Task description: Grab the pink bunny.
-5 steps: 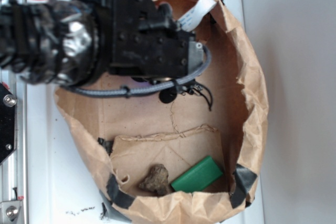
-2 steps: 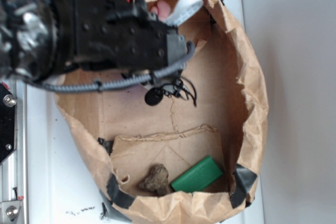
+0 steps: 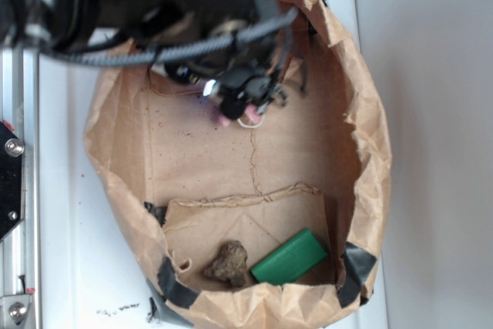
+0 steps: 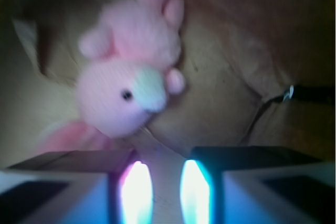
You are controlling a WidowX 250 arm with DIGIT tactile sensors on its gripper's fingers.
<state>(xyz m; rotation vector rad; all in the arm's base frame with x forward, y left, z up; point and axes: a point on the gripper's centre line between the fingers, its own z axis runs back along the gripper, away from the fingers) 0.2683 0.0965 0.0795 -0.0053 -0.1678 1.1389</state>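
Note:
The pink bunny [image 4: 128, 85] fills the upper left of the wrist view: white muzzle, one dark eye, and a pink ear running down toward the left finger. It lies on the floor of the brown paper bag [image 3: 370, 144], just ahead of my fingertips and not between them. My gripper [image 4: 163, 163] has its jaws a little apart, with bare bag floor in the gap. In the exterior view my gripper [image 3: 235, 102] hangs over the back of the bag. Only a bit of the pink bunny [image 3: 223, 120] and its white cord loop [image 3: 248, 122] show below it.
A green rectangular block [image 3: 290, 257] and a brown lumpy object [image 3: 228, 263] lie at the bag's near end. The bag's crumpled walls rise all round, patched with black tape [image 3: 350, 271]. The bag rests on a white surface [image 3: 65, 213].
The arm has moved toward the back left of the bag, up in the picture. A bit of the pink bunny and its cord loop now show under the gripper.

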